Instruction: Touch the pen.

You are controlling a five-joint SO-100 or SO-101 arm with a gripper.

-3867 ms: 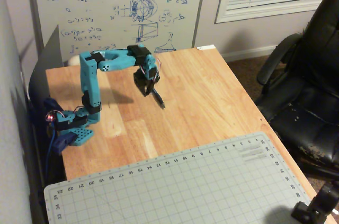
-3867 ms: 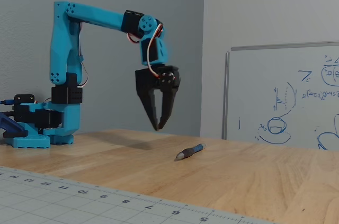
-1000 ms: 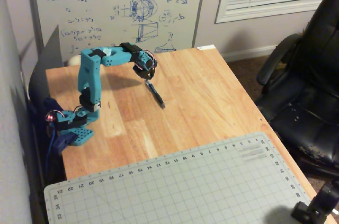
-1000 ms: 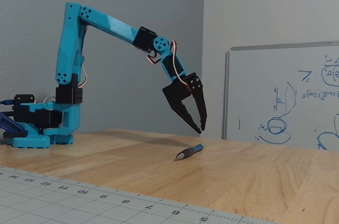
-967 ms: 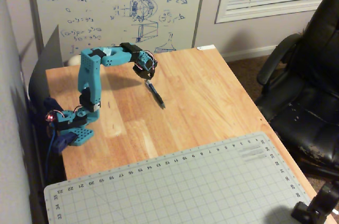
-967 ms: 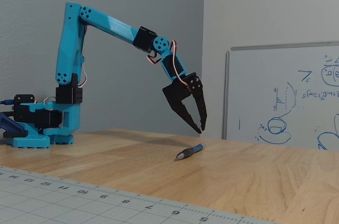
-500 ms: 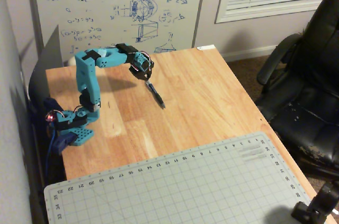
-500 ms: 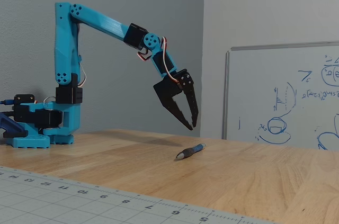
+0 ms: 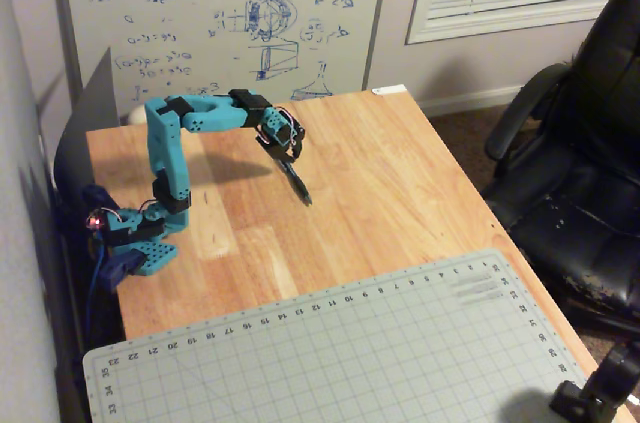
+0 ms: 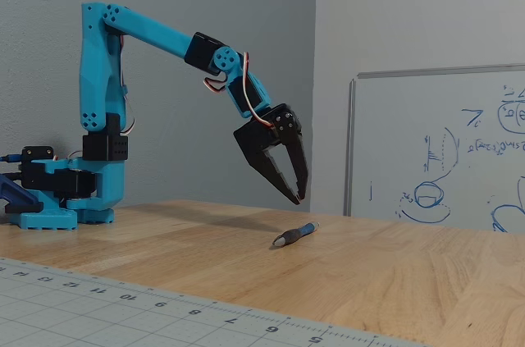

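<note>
**Dark pen not yet touched, my tips hang above it**

Dark and thin, the straight stick pen (image 10: 295, 235) with its small pale tip lies flat on the light wooden table (image 9: 400, 173); in the high fixed view it (image 9: 297, 184) sits in the far half of the top, toward the back edge and about midway between the left edge and the right. Nothing rests on or against it.

My black two-finger gripper (image 10: 299, 196) hangs above the pen's far end. In the low fixed view a clear gap of wall shows between my fingertips and the pen, so I judge contact is not yet made. In the high view my gripper (image 9: 290, 158) looks to sit right at the pen's back end, which suggests I am roughly lined up and only the height is left.

My jaws stand slightly apart, the points close and holding nothing.

What remains, as I judge it, is a short descent until a tip meets the barrel.

Farther out, my turquoise plastic arm (image 10: 135, 27) rises from its base by the table's left edge. A pale gridded cutting mat (image 9: 350, 353) covers the near edge, and a whiteboard (image 9: 220, 13) with blue sketches stands behind the back edge.
</note>
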